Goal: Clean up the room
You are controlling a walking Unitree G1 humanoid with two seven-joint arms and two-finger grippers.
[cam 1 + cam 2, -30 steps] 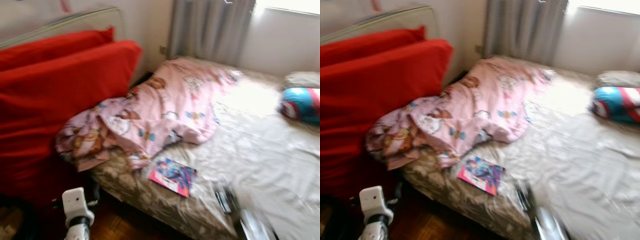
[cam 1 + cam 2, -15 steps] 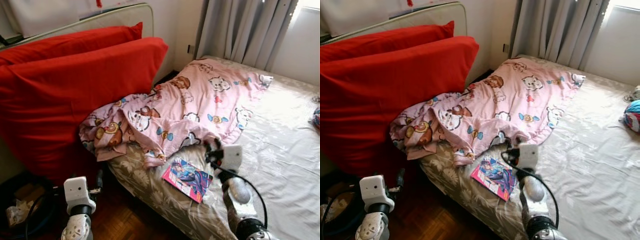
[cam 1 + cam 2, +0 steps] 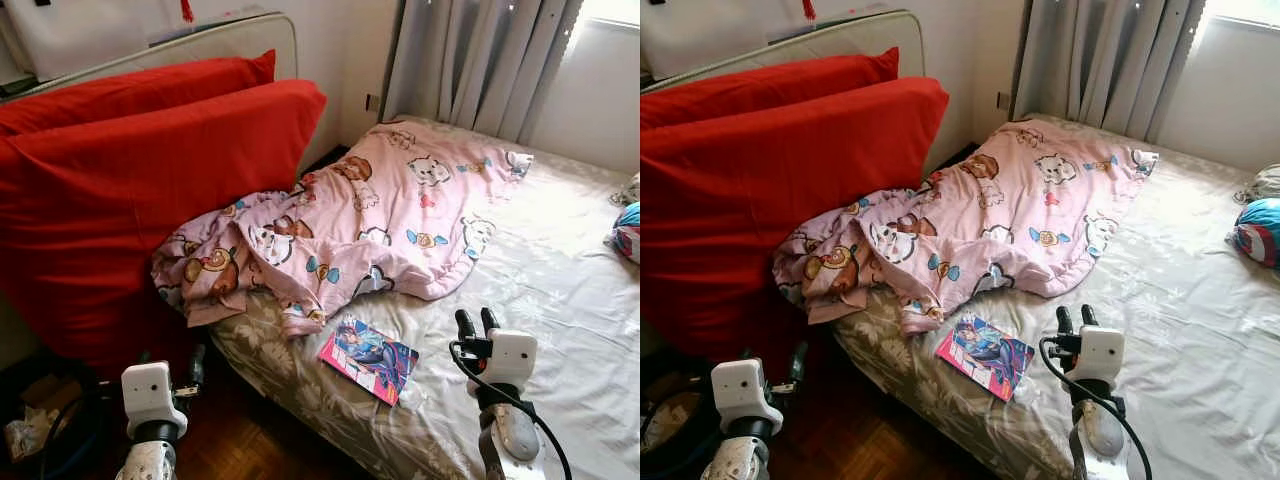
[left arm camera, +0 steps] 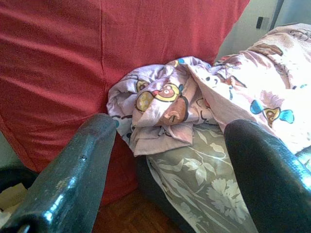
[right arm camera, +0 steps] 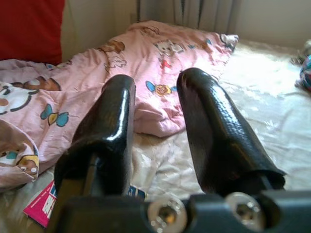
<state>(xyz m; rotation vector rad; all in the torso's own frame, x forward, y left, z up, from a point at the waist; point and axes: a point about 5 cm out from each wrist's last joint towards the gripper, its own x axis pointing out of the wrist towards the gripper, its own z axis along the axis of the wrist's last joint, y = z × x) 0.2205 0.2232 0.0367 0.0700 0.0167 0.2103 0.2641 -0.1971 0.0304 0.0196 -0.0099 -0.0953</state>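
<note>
Both pairs of jaws stand parted and hold nothing: the right gripper (image 3: pixel 471 322) hangs over the bed's near edge at the lower right of the head views, its fingers with a narrow gap between them, and the left gripper (image 4: pixel 165 160) sits low at the lower left over the floor, its fingers wide apart. The bed (image 3: pixel 560 300) takes the right half of the frame, covered by a pale patterned sheet. At the left, two red cushions (image 3: pixel 150 190) stand on edge against the wall and headboard (image 3: pixel 235 35), filling the upper left. A pink cartoon-print blanket (image 3: pixel 370 225) lies crumpled across the middle of the frame, from the far side of the bed down to its near left corner, where it bunches against the cushions and overhangs the edge. Grey curtains (image 3: pixel 470 60) hang at the upper middle, behind the bed. A blue and red pillow (image 3: pixel 625 232) lies at the right edge of the frame. A bright magazine (image 3: pixel 368 358) lies flat on the sheet at the lower middle, just below the blanket's hem and to the left of the right gripper, apart from it. A dark round bin with crumpled paper in it stands on the wood floor (image 3: pixel 240 450) in the lower left corner, beside the left arm.
</note>
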